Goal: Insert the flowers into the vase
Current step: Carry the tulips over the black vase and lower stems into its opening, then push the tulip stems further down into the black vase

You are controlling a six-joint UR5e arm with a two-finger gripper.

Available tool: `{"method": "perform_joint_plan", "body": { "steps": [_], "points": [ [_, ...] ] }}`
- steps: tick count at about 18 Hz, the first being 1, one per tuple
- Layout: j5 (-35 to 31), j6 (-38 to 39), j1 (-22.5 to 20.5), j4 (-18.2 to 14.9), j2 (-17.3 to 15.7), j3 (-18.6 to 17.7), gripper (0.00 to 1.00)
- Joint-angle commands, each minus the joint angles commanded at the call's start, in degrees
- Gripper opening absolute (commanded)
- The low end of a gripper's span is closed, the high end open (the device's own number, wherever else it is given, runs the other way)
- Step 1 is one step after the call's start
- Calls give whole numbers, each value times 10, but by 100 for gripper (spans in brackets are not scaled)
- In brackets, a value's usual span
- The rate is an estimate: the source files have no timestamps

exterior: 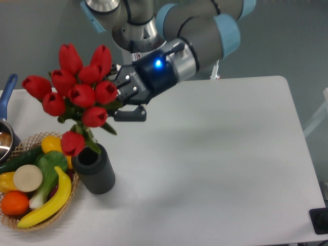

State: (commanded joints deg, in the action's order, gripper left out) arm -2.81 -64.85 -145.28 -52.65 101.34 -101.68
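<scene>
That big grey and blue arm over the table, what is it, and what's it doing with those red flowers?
It is a robot arm, filmed by one fixed camera looking down on a white table. Its hand grips a bunch of red tulips by the stems, with the lowest part of the bunch right over the mouth of a dark grey ribbed vase. Beside the vase stands a wicker basket of fruit and vegetables, including a banana. A pot with a blue handle peeks in at the left edge.

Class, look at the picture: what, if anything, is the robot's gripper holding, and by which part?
The gripper holds the flowers, a bunch of red tulips, gripped at the stems just under the buds; the exact contact is hidden behind the blooms.
</scene>
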Motion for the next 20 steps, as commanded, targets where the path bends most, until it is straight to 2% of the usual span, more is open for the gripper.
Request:
{"method": "perform_joint_plan", "body": {
  "steps": [6, 14, 20],
  "points": [
    [-1, -5, 7, 0, 12, 0, 0],
    [-4, -26, 20, 5, 48, -1, 0],
    [-5, -56, 25, 10, 59, -22, 0]
  ]
}}
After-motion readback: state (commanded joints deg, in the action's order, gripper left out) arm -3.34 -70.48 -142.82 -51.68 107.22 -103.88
